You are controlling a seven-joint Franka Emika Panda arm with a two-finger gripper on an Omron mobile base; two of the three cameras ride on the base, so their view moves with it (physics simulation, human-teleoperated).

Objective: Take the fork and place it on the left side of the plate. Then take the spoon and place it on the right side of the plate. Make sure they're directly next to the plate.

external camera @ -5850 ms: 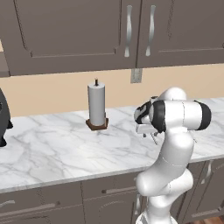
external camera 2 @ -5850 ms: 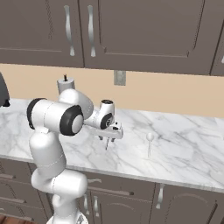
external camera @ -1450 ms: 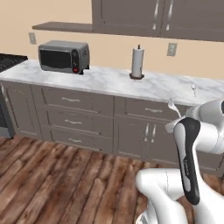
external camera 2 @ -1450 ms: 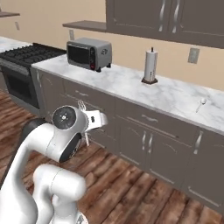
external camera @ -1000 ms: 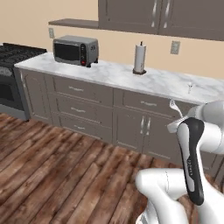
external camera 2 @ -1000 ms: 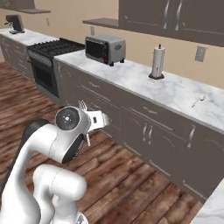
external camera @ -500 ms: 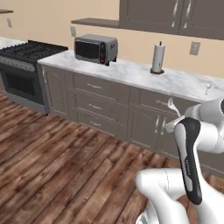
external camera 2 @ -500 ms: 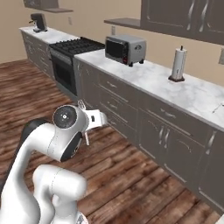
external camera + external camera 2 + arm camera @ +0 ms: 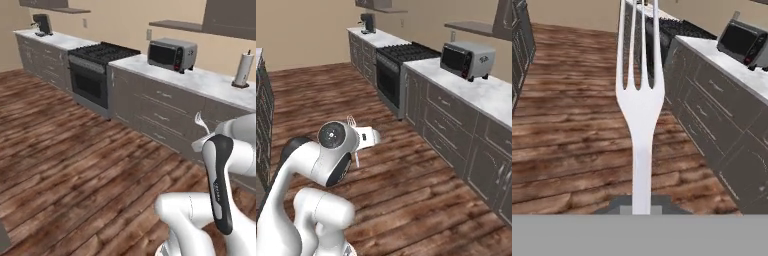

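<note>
Fork in transit: the gripper (image 9: 641, 207) is clamped on the handle of the silver fork (image 9: 640, 95), which stands straight out along the hand with its prongs pointing ahead, seen in the hand view against a wood-plank floor (image 9: 572, 150). From the left base view the fork's pronged end (image 9: 199, 120) rises above the white wrist, and from the right base view it shows as a thin sliver (image 9: 350, 121) at the hand. The arm is folded in close to the robot's body, out over the open floor and well apart from the marble counter (image 9: 195, 80), where a microwave (image 9: 172, 53) sits near the stove-side end and a paper towel roll (image 9: 243, 70) stands toward the far right. A black stove (image 9: 97, 67) adjoins that counter. By all appearances this is the carrying stage of the first step. What comes next, judged from here, is finding the plate, then lowering the fork flat against its left rim before releasing.
</note>
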